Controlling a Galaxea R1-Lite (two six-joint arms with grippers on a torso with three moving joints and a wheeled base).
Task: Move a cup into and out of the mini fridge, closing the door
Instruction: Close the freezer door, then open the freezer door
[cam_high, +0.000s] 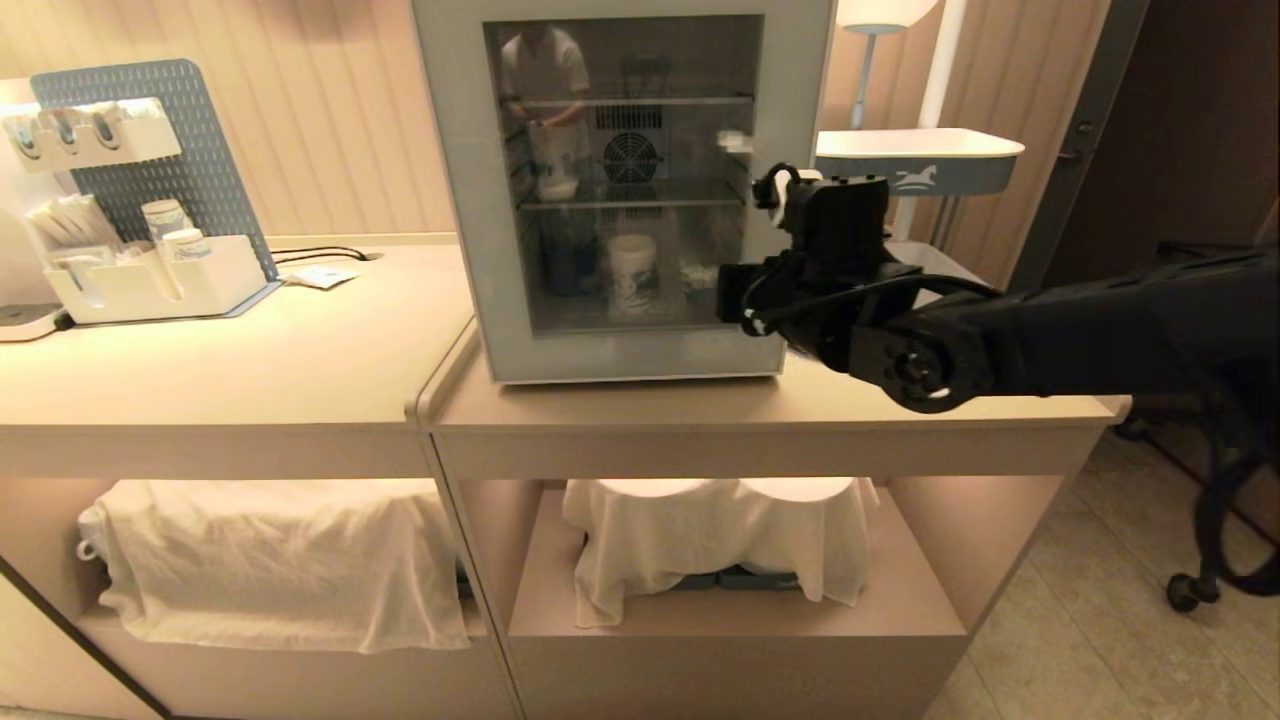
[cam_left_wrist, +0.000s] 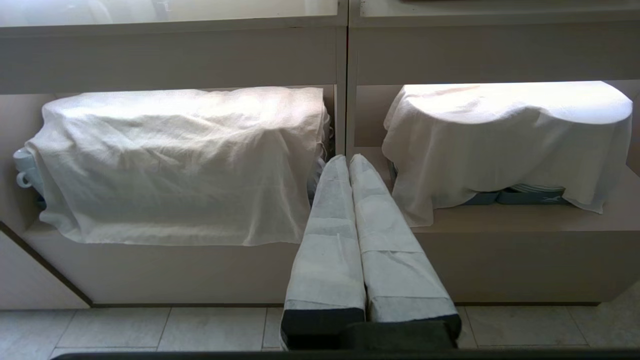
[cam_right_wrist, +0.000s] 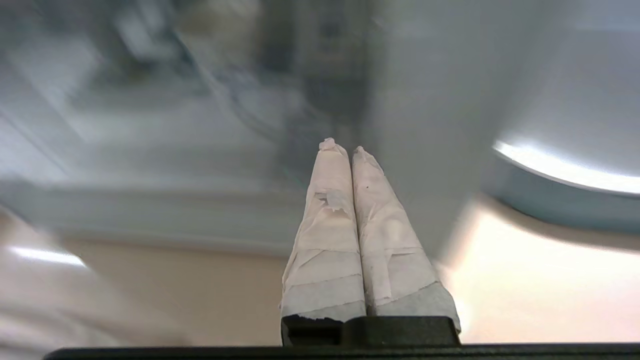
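The white boxy mini fridge stands at twelve o'clock on the beige counter, its grey-blue framed glass door closed. The right gripper, fingers pressed together and empty, hovers at three o'clock of the door's edge. The small white blue-patterned paper cup sits inside on the fridge floor. The left gripper, closed, hangs before cloth-covered shelves.

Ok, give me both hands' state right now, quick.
Left hand: closed, empty, parked low facing the cloth-covered shelves.
Right hand: closed, empty, at the right edge of the mini fridge door.
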